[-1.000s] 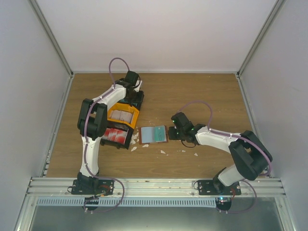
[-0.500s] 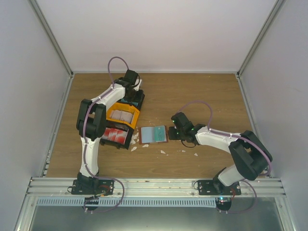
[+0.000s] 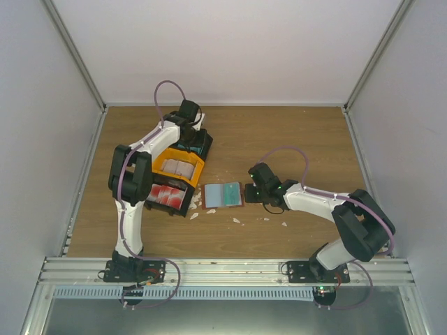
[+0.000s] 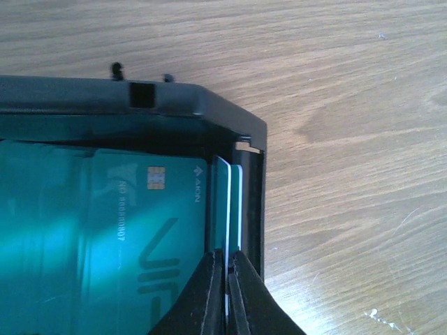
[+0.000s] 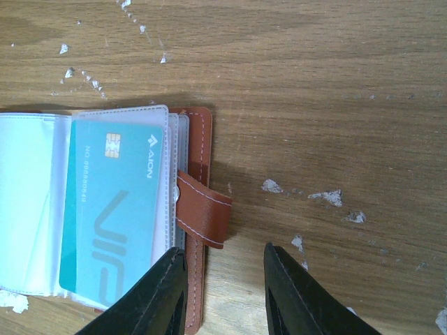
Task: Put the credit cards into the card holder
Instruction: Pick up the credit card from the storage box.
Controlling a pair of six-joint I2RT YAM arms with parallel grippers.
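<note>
Reddish-brown leather card holder (image 5: 199,174) holds one teal plastic card (image 5: 115,216); right gripper (image 5: 223,262) spread at its edge. Left gripper (image 4: 225,293) pinches second teal card (image 4: 222,202) in black-and-orange tray (image 4: 174,98); more remain.

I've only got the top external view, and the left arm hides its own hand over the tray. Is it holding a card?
Observer: Yes. The left hand is pinched shut on one upright teal card at the tray's end wall.
Operator: And the right hand?
Observer: The right hand is open, with one finger over the card holder's stitched edge.
</note>
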